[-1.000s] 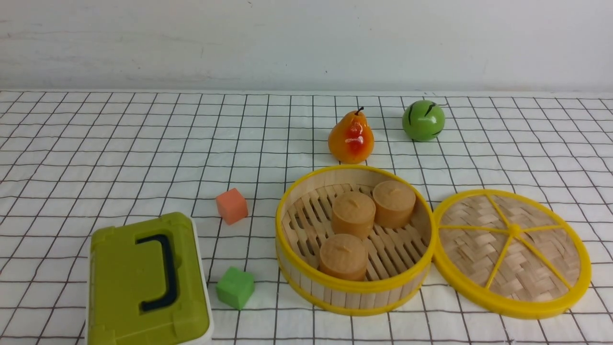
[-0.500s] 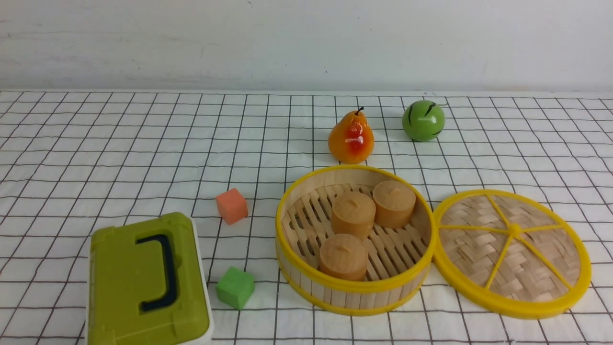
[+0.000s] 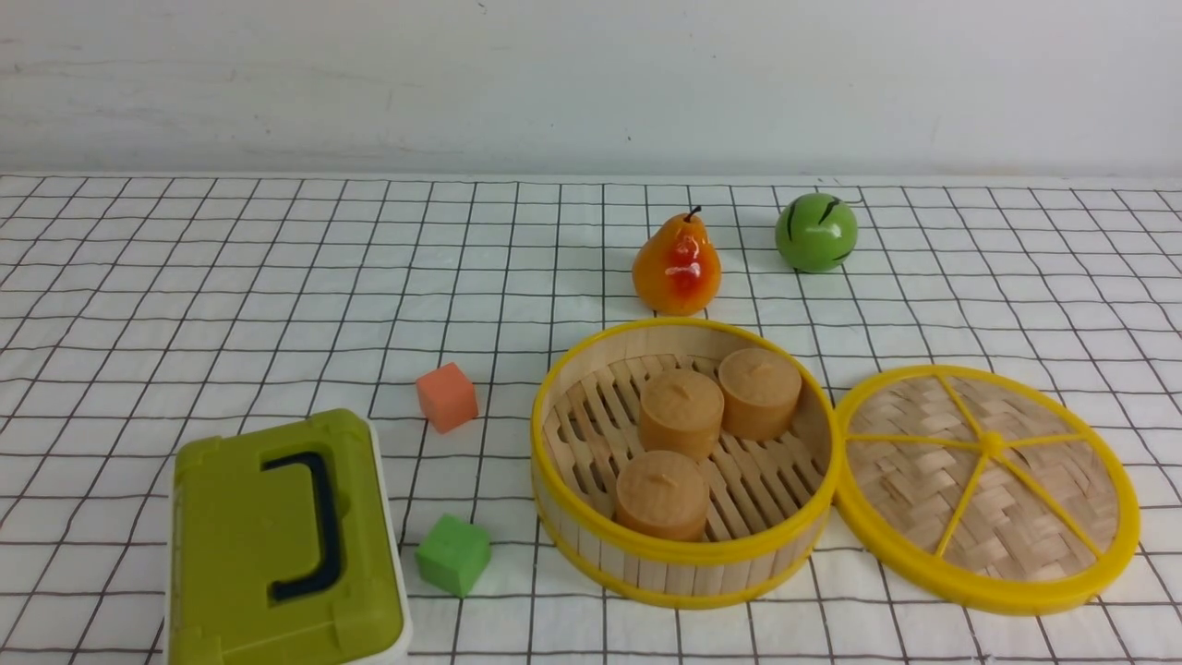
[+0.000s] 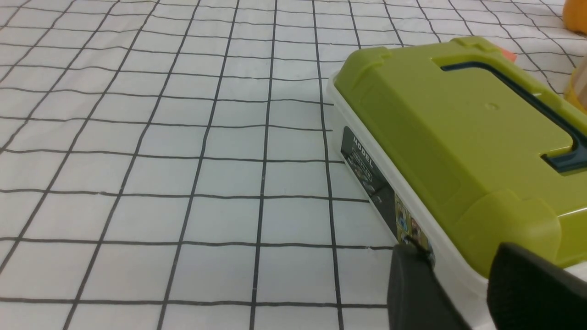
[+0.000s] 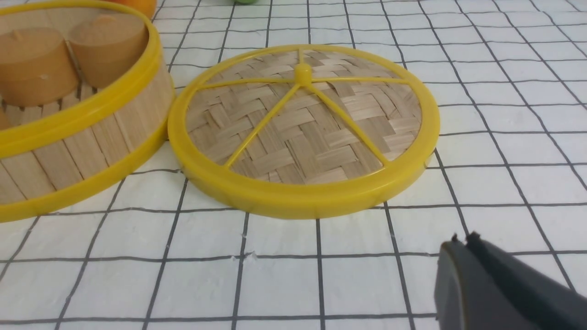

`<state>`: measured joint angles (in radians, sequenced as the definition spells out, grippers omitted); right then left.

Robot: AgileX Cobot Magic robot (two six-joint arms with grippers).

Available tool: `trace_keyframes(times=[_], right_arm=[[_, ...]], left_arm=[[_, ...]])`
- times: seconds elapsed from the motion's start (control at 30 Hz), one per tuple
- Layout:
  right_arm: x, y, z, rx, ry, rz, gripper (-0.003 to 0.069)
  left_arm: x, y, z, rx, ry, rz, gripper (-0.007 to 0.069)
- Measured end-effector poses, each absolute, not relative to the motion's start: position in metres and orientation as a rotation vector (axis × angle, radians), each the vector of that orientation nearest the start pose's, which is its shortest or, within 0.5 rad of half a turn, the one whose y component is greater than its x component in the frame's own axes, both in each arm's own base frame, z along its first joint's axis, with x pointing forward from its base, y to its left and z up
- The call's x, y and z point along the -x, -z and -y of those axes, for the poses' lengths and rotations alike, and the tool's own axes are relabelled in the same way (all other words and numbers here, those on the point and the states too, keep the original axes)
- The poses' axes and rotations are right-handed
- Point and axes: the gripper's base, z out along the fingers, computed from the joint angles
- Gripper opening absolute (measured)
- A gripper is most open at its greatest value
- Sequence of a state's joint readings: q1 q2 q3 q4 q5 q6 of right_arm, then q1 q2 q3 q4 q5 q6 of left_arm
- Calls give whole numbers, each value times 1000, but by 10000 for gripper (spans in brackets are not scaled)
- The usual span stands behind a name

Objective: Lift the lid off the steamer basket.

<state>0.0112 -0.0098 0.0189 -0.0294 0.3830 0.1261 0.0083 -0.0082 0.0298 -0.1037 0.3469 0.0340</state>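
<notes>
The lid (image 3: 986, 488), woven tan bamboo with a yellow rim and spokes, lies flat on the cloth right of the steamer basket (image 3: 683, 563), touching its rim. The basket is uncovered and holds three tan round cakes (image 3: 681, 412). Both show in the right wrist view: lid (image 5: 302, 128), basket (image 5: 87, 137). My right gripper (image 5: 461, 240) is shut and empty over the cloth, short of the lid's near edge. My left gripper (image 4: 451, 263) is open and empty beside the olive-green box (image 4: 458, 137). Neither gripper shows in the front view.
The olive-green box with a dark handle (image 3: 286, 545) stands at the front left. An orange cube (image 3: 447, 397) and a green cube (image 3: 452, 554) lie between it and the basket. A pear (image 3: 677, 266) and a green watermelon (image 3: 816, 232) stand behind the basket.
</notes>
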Motion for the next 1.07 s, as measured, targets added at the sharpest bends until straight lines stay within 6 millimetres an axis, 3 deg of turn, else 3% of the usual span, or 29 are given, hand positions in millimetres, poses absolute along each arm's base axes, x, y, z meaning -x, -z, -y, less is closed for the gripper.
trace_keyframes(times=[1.07], right_arm=[[-52,-173,0,-90,-65,-1874,38]], left_arm=[[-53,-172,3,42,71,-1850,239]])
